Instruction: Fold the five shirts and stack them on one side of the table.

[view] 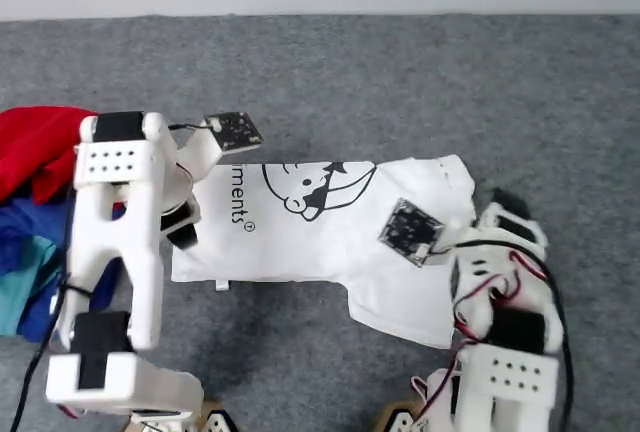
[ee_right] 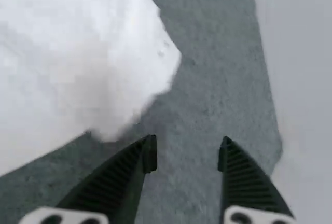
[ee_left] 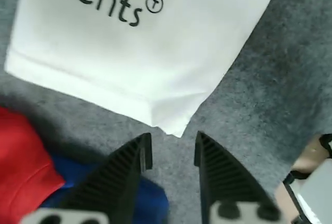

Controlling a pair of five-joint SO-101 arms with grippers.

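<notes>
Left jaws: narrowly parted, empty, at a hem corner of the white shirt (view: 320, 242). Right jaws: parted wider, empty, beside its opposite edge. Shirt spread mid-desk (view: 400, 82); red shirt (view: 35, 147) and blue shirt (view: 30, 217) heaped beside the left arm (view: 120, 242).

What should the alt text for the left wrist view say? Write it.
Two open black fingers hang over the grey table, just short of the corner of a white shirt with black lettering. Red cloth and blue cloth lie close by.
</notes>
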